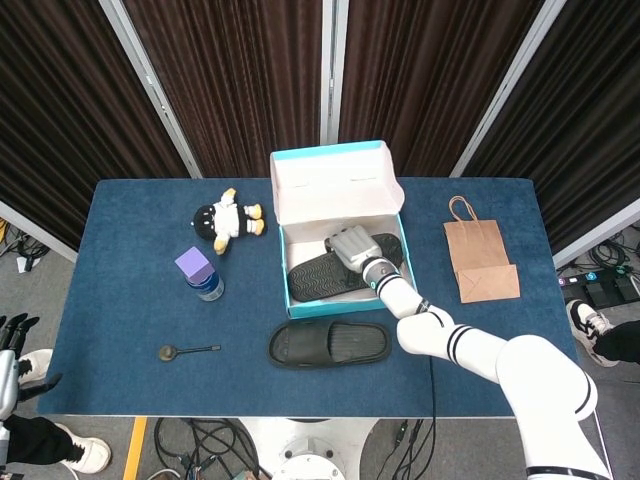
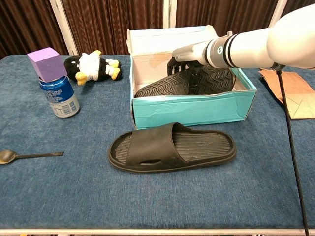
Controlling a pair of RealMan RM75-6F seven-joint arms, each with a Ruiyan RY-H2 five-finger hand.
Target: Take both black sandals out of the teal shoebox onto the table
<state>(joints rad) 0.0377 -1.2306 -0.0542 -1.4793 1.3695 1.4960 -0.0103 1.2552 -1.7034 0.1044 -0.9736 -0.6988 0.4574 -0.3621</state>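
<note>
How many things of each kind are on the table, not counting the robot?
Sandals: 2, one in the box, one on the table
Shoebox: 1
Soft toy: 1
Can: 1
Purple block: 1
Spoon: 1
Paper bag: 1
Total: 8

I see both views evenly and brightly lit from overhead, with no glare on the blue table. Shadows are soft and short, gathering under the black sandal near the front edge and inside the teal shoebox. Focus is sharp throughout. The curtains behind the far edge stay dark.
</note>
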